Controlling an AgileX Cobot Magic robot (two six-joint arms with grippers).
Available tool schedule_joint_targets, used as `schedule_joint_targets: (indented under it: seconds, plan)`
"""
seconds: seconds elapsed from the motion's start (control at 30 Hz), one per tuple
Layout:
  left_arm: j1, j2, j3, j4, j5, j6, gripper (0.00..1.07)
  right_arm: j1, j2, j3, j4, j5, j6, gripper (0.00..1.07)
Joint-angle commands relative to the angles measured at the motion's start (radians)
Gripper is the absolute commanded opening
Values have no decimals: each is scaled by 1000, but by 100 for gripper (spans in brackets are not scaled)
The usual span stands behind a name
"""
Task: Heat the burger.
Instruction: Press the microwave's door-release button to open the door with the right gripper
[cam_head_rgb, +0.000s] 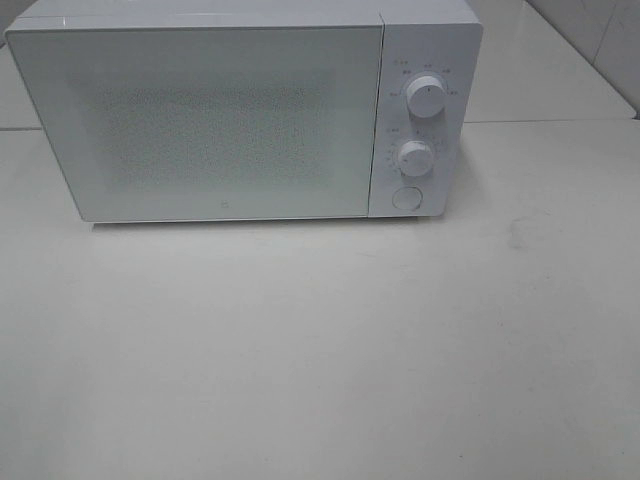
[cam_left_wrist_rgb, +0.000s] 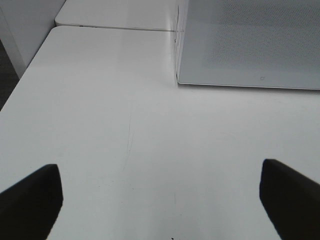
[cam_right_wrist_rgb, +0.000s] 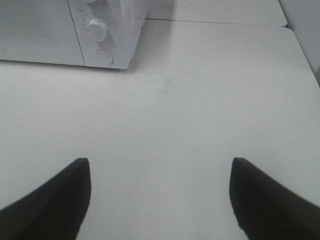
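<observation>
At the back of the white bench a white microwave stood with its door shut, and an upper knob, a lower knob and a round button ran down its right panel. The burger showed in no view and the dotted door window was too cloudy to see through, so its place couldn't be told. The left gripper hung over the bench near the microwave's left front corner, jaws wide apart with nothing between; the right gripper hung over the bench off the panel side, jaws apart, also holding nothing.
</observation>
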Motion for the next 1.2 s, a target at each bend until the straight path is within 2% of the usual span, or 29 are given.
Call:
schedule_joint_targets:
  seconds: [0.03, 0.17, 0.23, 0.47, 1.2]
  plan:
    - [1, -17, -1, 2, -1, -4, 101, -4, -22, -7, -1, -25, 2, 76]
    - [1, -17, -1, 2, -1, -4, 101, -4, 12, -34, 6, -48, 2, 76]
    - [1, -17, -1, 2, -1, -4, 101, -4, 86, -51, 6, -140, 2, 76]
    - [1, -17, -1, 2, -1, -4, 101, -4, 196, -51, 6, -294, 2, 76]
    - [1, -17, -1, 2, -1, -4, 101, -4, 693, -51, 6, -766, 4, 76]
